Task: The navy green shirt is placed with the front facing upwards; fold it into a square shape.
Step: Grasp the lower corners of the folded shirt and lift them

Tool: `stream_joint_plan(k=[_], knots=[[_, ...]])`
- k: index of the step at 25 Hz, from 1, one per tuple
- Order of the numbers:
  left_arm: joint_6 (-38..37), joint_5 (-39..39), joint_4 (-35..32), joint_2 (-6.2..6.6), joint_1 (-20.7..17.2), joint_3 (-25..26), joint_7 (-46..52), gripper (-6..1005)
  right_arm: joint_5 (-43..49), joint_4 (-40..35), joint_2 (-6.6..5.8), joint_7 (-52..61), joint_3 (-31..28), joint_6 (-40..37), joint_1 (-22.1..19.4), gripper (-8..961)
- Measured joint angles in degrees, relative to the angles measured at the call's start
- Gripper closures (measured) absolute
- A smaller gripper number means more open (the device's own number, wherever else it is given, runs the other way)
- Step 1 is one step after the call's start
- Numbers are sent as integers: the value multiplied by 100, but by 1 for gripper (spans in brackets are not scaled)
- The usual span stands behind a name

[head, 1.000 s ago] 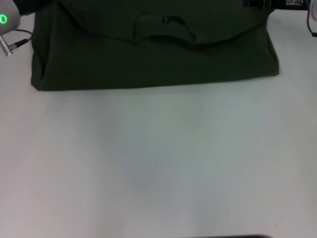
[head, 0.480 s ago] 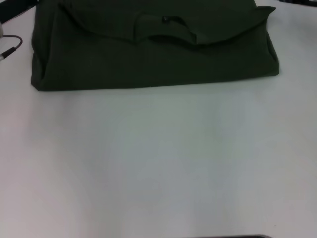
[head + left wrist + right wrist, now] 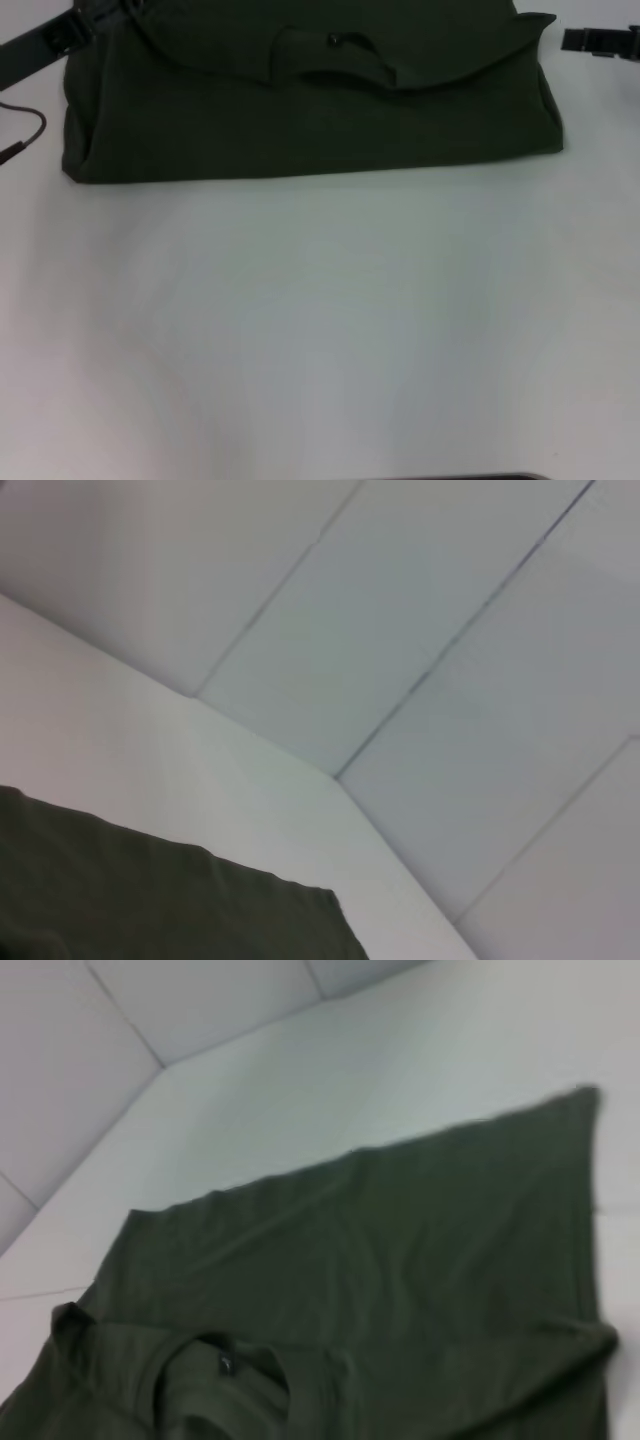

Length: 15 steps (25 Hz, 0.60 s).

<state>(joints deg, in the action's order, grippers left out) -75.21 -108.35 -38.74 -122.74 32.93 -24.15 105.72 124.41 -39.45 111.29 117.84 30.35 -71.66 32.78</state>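
The navy green shirt (image 3: 300, 130) lies folded into a wide band across the far part of the white table (image 3: 320, 330). Its ribbed collar (image 3: 340, 62) and small neck label (image 3: 335, 40) face up on the top layer. A dark part of my left gripper (image 3: 60, 35) reaches in at the shirt's far left corner. My right gripper (image 3: 600, 42) shows as a dark piece just off the shirt's far right corner, apart from the cloth. The right wrist view looks down on the shirt (image 3: 400, 1260) with its collar (image 3: 215, 1375). An edge of the shirt (image 3: 150, 900) fills a corner of the left wrist view.
A thin dark cable (image 3: 25, 135) hangs from my left arm, left of the shirt. Pale wall panels (image 3: 450, 660) rise behind the table. A dark strip (image 3: 470, 477) sits at the near edge of the head view.
The left wrist with its green light has left the top-left corner, and a dark gripper part now lies there. The dark piece at the top right has shifted. The shirt has not moved.
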Motion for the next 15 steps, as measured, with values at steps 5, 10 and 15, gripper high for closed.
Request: stream_joint_plan(k=[5,10,15], knots=[[-191,-6,-18,-33,-68,-2,-114,138,249,6,-181,665,67,-173,-76,260],[-272,-48,-10,-36,-76,-10,-235,138,490,8,-242,1075,87,-537,-17,263],[-282,-54,-4,-40,-132,-144,-476,139,518,209,-241,1290,142,-568,17,265]])
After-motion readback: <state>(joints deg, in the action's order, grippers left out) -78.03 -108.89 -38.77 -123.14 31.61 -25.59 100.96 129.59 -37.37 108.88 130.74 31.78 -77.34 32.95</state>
